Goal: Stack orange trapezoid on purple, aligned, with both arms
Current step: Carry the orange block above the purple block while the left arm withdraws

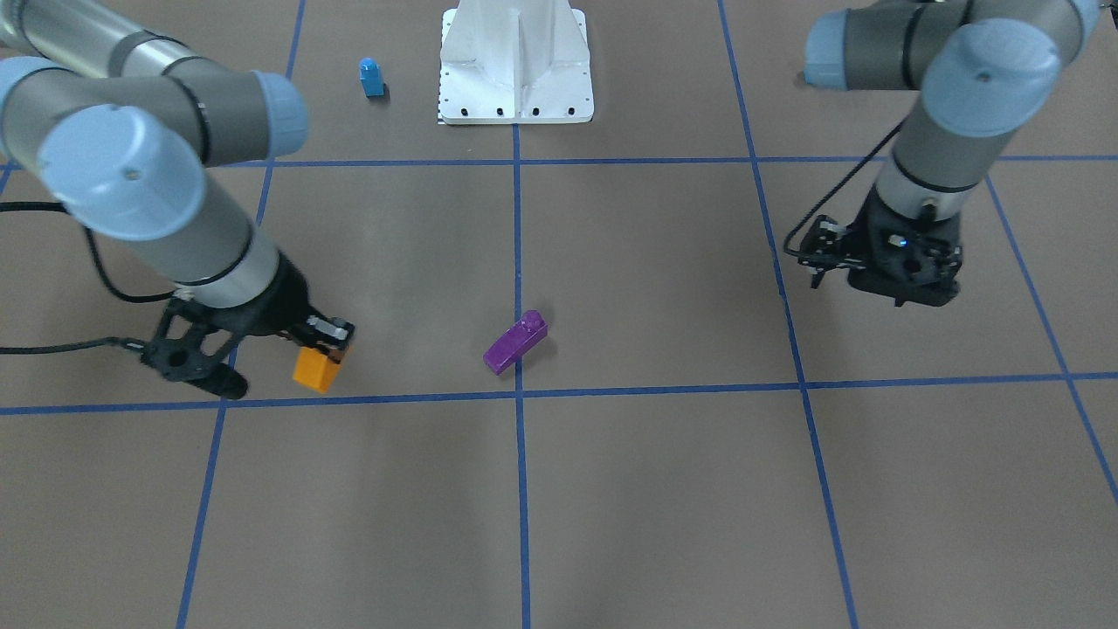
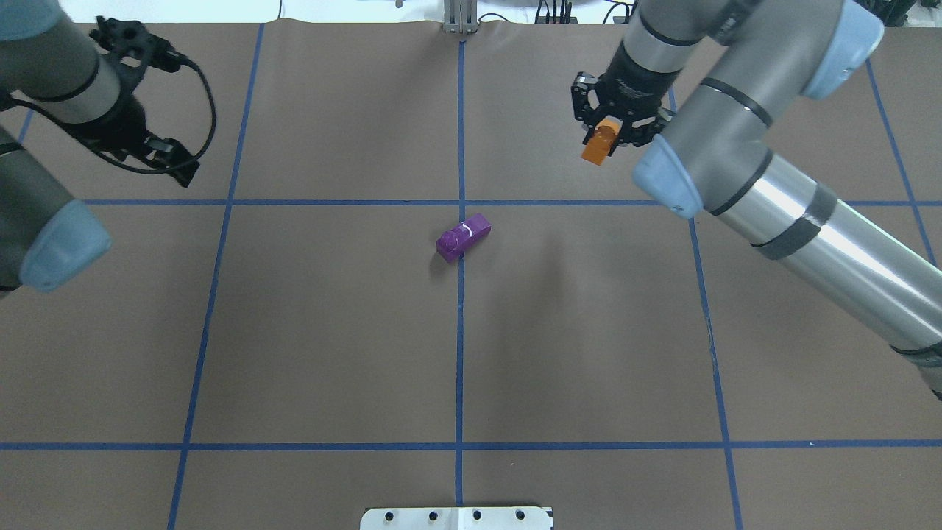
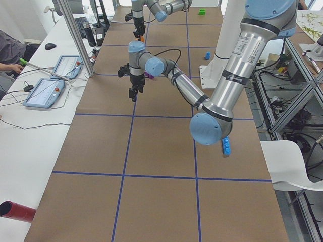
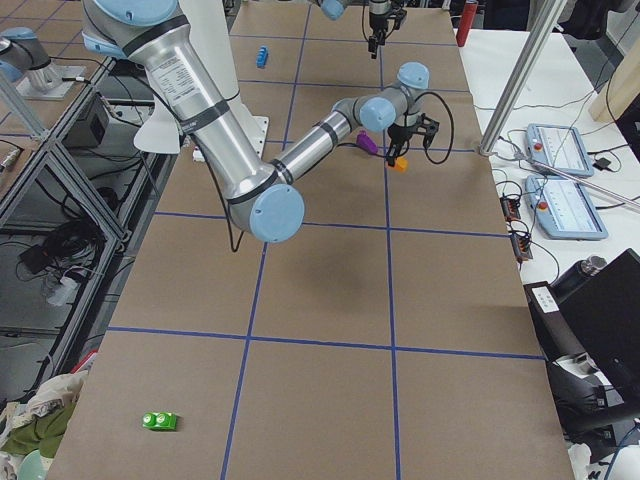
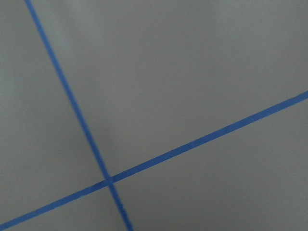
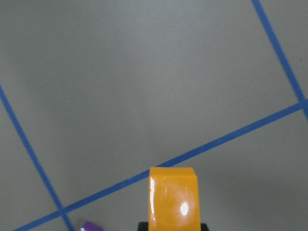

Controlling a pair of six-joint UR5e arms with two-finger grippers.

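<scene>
Your right hand (image 2: pixel 602 138) grips the glossy orange block (image 2: pixel 596 145) clear of the surface (image 2: pixel 331 331), well apart from the glossy purple wedge (image 2: pixel 463 237), which lies on the centre line (image 2: pixel 460 353), long axis diagonal, stud end toward the robot's left. The left hand (image 1: pixel 904 284) is open.

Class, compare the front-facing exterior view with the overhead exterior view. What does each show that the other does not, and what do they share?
Front-facing only: a small blue block. Overhead only: the table's far edge with cables beyond it. Both: the orange trapezoid held in the right gripper, the purple block lying apart from it on the table, and the left gripper off to the other side.
</scene>
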